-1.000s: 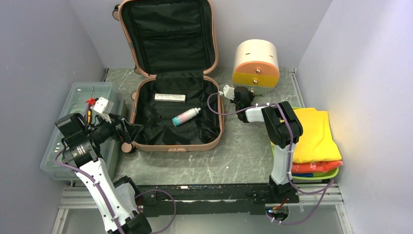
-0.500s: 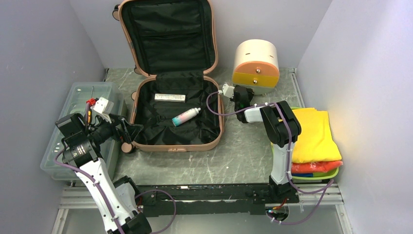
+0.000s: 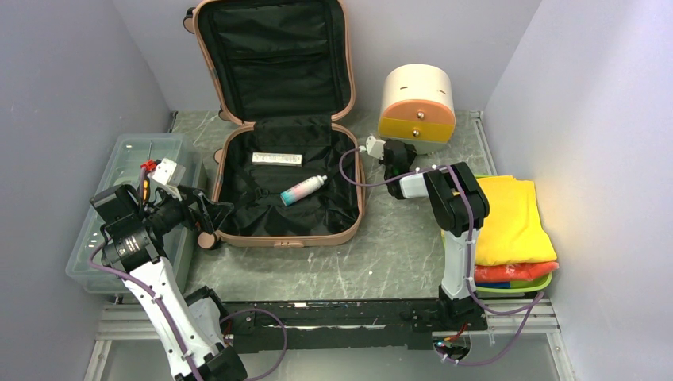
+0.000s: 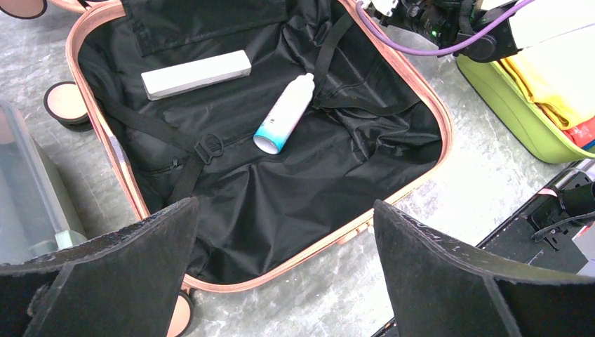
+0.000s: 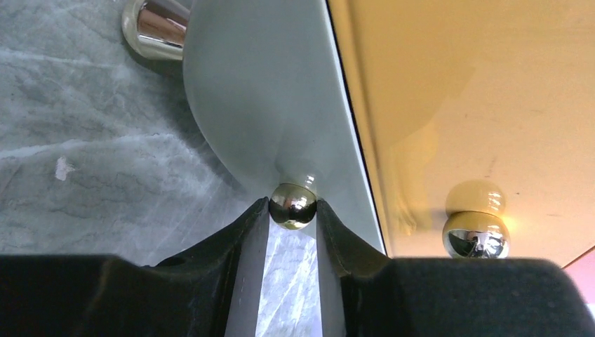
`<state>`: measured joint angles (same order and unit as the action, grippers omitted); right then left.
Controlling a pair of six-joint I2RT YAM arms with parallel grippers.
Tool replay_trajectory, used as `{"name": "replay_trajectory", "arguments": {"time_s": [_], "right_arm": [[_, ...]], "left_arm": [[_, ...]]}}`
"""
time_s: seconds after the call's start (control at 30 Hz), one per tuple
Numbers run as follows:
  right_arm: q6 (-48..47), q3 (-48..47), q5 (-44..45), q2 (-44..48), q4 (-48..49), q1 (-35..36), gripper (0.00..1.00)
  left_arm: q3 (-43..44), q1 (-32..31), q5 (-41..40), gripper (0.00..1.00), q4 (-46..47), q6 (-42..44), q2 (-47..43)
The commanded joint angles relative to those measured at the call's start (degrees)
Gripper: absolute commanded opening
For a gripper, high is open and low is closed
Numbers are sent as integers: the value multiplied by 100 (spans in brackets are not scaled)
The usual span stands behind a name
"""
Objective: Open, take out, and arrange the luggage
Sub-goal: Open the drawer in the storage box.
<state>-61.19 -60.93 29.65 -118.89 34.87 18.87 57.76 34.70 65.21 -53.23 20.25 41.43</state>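
The salmon-pink luggage [image 3: 286, 240] lies open on the table, its lid propped against the back wall. On its black lining rest a white and teal bottle [image 3: 303, 190] and a flat white box [image 3: 277, 159]. My left gripper [image 3: 208, 213] hangs open above the case's near-left corner with nothing between its fingers; its wrist view looks down on the rim [image 4: 435, 119], the bottle [image 4: 284, 112] and the box [image 4: 196, 73]. My right gripper [image 5: 293, 210] is shut on a small chrome knob [image 5: 293, 205] on the lowest whitish front of the round drawer unit [image 3: 417, 99].
A clear plastic bin [image 3: 135, 159] stands left of the case, under my left arm. A lime-green tray [image 3: 516, 286] with folded yellow cloth [image 3: 512, 214] over red cloth sits at the right. A second chrome knob [image 5: 476, 235] shows on the yellow drawer front.
My right gripper has edged toward the drawer unit and its fingers have narrowed onto the chrome knob. The left arm and the things in the case have not moved.
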Motion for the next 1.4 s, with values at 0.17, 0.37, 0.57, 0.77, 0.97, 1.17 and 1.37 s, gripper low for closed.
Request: {"name": "replay_trajectory", "arguments": {"time_s": [0.17,0.37,0.57,0.77,0.97,1.17,1.37], "right_arm": [[54,-233,-35,-45,151,-30,8],[115,-201,-106,16,62,-24,0],[127,211,-237,325,94,-16,0],[319,695,-356,849,-36,-6,0],[664,1132,-609,1474,-519,55,0],[1226,1306,-827,2061,-1539,257,0],[1958,863,-1299,2770,-3145,334,29]], "left_arm": [[10,35,172,99,15,40,-47],[36,35,171,99,3,27,-22],[17,36,138,99,-5,58,-87],[35,32,191,99,6,49,-71],[64,37,212,100,-25,46,-69],[73,44,234,99,-24,31,-84],[117,46,256,99,-51,45,-39]]}}
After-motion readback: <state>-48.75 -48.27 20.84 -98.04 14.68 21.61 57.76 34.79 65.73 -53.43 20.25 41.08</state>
